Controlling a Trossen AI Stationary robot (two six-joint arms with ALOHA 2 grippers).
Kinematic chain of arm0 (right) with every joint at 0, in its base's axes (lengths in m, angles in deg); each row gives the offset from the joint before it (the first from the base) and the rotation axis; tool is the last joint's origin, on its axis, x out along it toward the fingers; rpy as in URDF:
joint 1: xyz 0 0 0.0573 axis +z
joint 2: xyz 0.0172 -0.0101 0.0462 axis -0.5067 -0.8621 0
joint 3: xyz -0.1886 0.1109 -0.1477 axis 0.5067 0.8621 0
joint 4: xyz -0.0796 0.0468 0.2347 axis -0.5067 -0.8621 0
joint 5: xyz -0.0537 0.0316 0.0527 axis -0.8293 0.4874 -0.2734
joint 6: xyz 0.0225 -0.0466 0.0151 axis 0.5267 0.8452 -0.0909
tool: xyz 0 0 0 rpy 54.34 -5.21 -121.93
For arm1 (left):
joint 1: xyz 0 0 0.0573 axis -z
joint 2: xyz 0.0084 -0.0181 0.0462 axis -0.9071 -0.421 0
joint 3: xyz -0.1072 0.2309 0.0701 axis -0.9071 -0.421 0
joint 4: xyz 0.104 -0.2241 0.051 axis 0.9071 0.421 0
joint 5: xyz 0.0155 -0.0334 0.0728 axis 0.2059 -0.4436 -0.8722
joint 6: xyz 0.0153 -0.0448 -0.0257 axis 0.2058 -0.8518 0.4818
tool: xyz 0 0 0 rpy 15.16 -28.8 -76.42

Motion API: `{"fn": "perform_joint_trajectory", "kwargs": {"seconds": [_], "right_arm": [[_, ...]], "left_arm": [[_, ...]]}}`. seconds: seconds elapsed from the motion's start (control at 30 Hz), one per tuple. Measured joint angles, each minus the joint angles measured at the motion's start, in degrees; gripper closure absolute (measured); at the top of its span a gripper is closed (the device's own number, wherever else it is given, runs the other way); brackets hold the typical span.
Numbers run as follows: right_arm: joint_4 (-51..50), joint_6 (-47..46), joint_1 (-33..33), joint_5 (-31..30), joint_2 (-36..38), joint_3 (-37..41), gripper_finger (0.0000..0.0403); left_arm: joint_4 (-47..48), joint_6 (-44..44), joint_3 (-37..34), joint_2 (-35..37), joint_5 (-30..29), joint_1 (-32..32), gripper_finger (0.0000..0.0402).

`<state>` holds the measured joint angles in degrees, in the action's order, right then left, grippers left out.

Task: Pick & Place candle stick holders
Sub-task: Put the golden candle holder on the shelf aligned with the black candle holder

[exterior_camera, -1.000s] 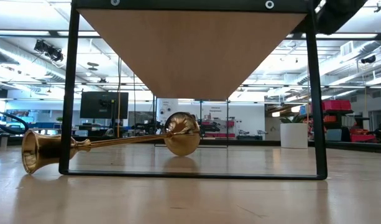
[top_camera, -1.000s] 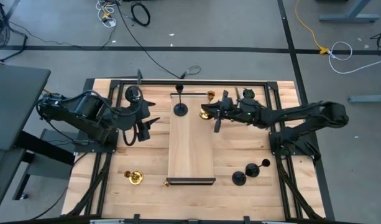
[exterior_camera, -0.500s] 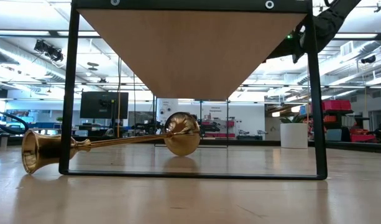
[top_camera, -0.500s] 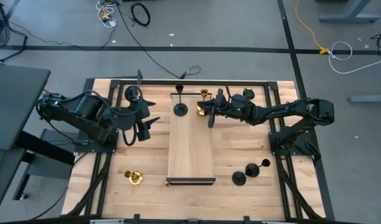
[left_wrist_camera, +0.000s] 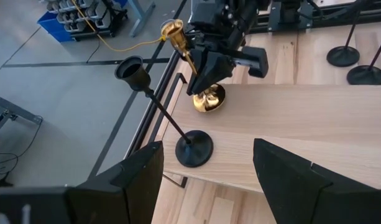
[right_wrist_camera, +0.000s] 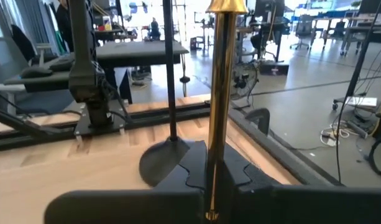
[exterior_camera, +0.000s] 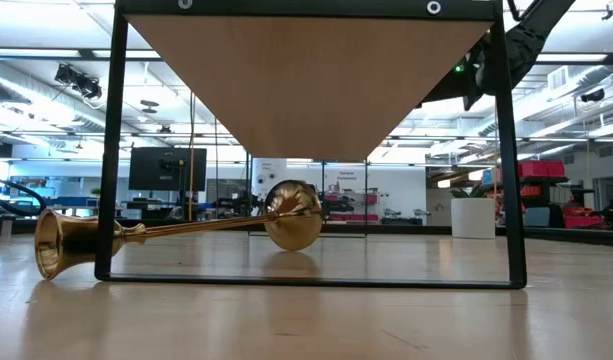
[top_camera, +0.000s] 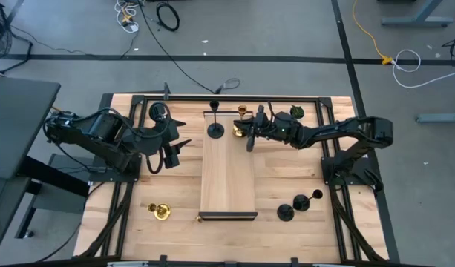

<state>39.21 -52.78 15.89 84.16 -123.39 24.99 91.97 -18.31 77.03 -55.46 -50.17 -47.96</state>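
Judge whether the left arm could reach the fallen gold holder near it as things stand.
Probably yes: the left gripper is open and empty, and nothing lies between it and the gold holder on bare table.

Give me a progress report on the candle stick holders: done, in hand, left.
Done: one black holder stands on the raised board. In hand: the right hand is shut on a gold holder at the board's far end. Left: two black holders on the right, a gold one near left, another gold one lying under the board. The left hand waits, open.
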Motion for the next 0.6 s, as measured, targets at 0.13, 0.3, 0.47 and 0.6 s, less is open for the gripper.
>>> {"fn": "perform_joint_trajectory", "kwargs": {"seconds": [0.13,0.3,0.47,0.6], "right_arm": [[0.1,0.0,-0.1,0.0,-0.5,0.0,0.0399],[0.0,-0.3,-0.3,-0.1,-0.5,0.0,0.0398],[-1.8,0.1,-0.3,-0.1,-0.5,0.0,0.0365],[-1.9,0.1,-0.3,-0.1,-0.4,0.0,0.0342]], "left_arm": [[0.0,-0.1,0.0,0.0,0.0,0.0,0.0154],[0.0,-0.1,0.0,0.0,0.0,0.0,0.0154],[0.0,-0.2,0.0,0.0,0.0,0.0,0.0154],[0.0,-0.2,0.0,0.0,0.0,0.0,0.0154]]}}
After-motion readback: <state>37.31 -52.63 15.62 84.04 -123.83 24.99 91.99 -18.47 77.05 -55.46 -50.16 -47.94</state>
